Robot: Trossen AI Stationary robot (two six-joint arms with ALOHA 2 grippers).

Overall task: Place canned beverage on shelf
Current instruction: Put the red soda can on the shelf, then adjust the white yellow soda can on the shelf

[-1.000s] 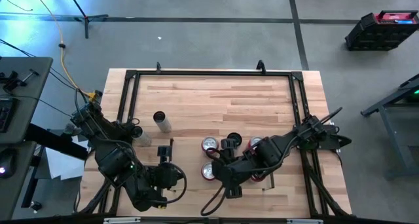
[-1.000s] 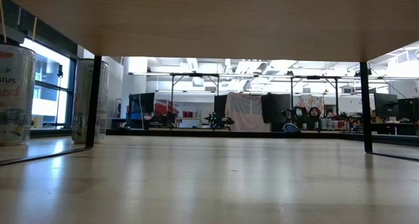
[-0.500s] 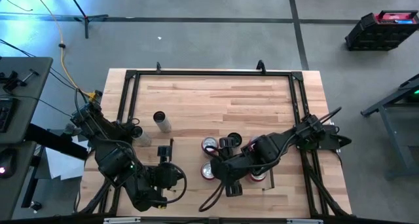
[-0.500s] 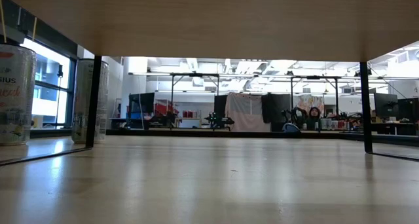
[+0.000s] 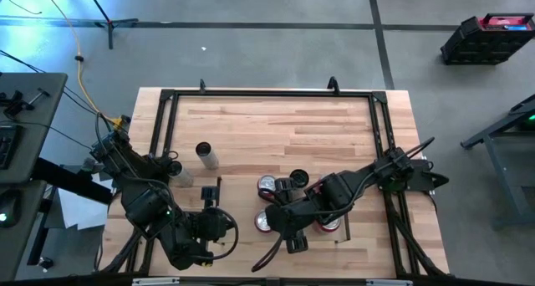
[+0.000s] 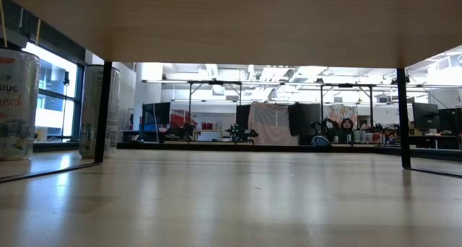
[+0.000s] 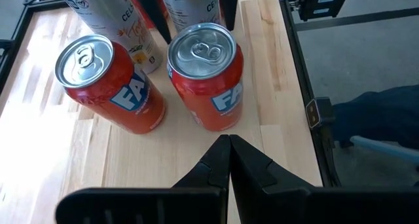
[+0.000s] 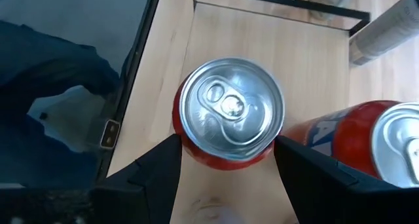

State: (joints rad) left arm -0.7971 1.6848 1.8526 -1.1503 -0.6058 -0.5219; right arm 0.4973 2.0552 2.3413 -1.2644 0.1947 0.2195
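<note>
Two upright red cans (image 7: 206, 76) (image 7: 111, 86) on wooden shelf (image 7: 91, 162); left claw (image 7: 229, 160) shut (fingertips together) just short of them.
</note>
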